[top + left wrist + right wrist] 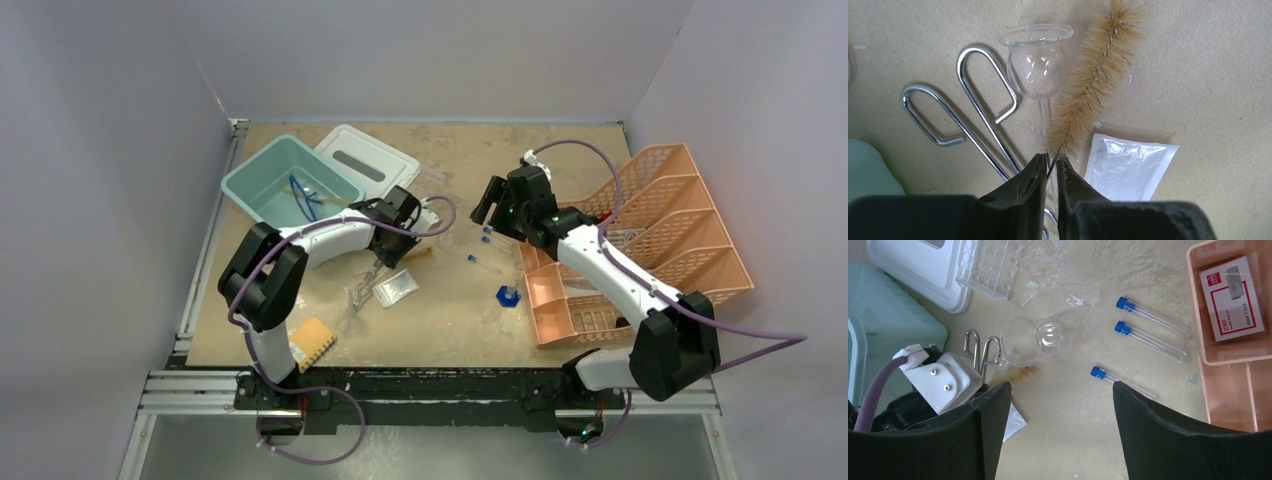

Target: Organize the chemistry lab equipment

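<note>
Tan bristle brush [1093, 75], on the counter [1208, 60] at twelve o'clock of the left pincer [1050, 166] seemingly clenched on its wire, could drag the touching glass funnel [1037, 65] when lifted; right pincer [1058, 390] released.

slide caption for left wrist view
left gripper pinching wire stem of tan bristle brush beside clear glass funnel, metal tongs, white packet
</note>
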